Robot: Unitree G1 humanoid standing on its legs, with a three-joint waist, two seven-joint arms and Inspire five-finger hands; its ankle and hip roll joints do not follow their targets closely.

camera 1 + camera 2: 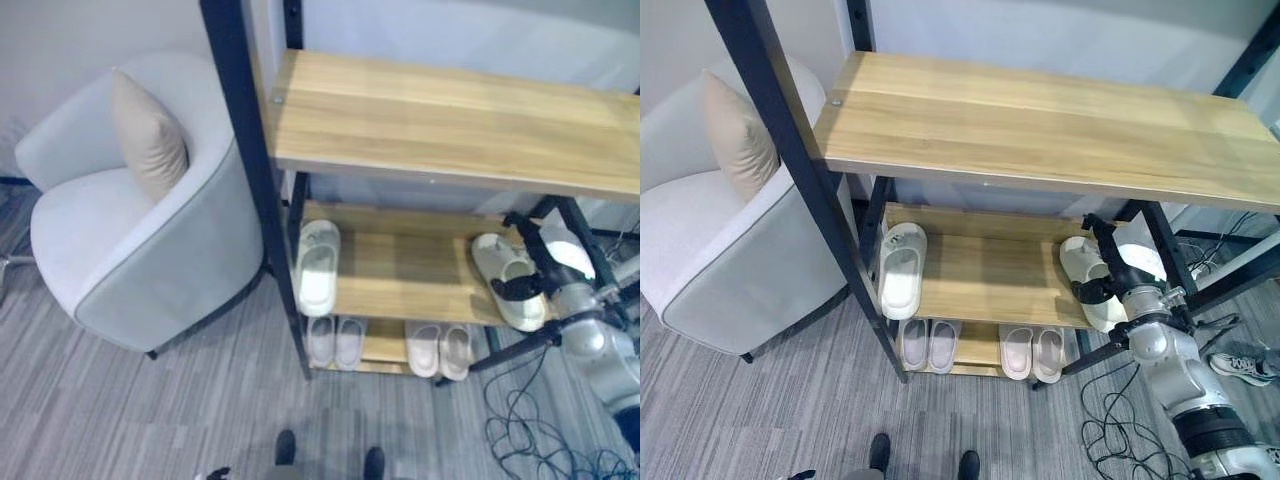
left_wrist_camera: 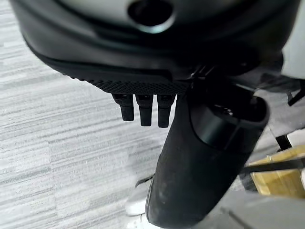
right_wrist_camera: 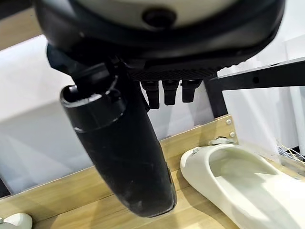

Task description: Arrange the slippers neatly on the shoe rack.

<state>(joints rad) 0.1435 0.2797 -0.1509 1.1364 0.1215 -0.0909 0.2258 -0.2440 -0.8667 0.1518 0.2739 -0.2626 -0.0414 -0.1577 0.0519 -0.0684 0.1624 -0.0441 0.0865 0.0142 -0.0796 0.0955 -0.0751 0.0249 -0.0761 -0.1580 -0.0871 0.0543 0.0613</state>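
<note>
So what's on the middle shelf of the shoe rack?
Two white slippers: the left slipper lies alone, the right slipper sits by the right robot hand. The top shelf is above the middle shelf.

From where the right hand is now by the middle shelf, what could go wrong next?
1. The right hand sits open beside the right slipper without holding it; a push could slide it off the middle shelf's front edge.
2. The black frame post stands close by the arm, so it may catch on it.
3. The left slipper lies far across the shelf, so the pair may end up split.
</note>
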